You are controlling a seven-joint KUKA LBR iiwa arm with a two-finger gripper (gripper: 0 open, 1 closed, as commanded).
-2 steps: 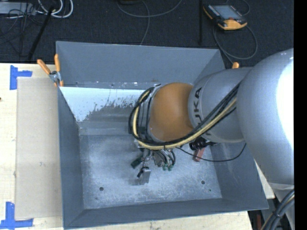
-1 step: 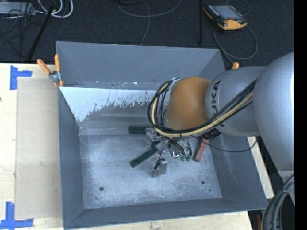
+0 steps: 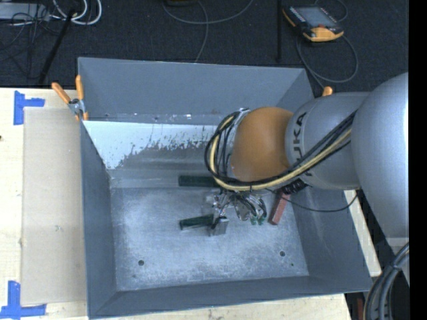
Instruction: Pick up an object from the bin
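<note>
Dark green strip (image 3: 195,224) lies flat at mid-floor of the bin (image 3: 133,259), its right end at the gripper (image 3: 218,224). Whether the gripper is open or closed cannot be told. A clean lift likely needs a square, centred grasp. Count: this strip, another dark strip (image 3: 197,180) near the back slope, and one reddish-brown block (image 3: 277,209).

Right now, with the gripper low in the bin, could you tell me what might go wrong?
1. The gripper sits at the very end of the dark flat bar, so the bar could pivot or slip if lifted from there.
2. A reddish-brown block and a small green piece lie close on the gripper's other side and might get knocked or dragged along.
</note>
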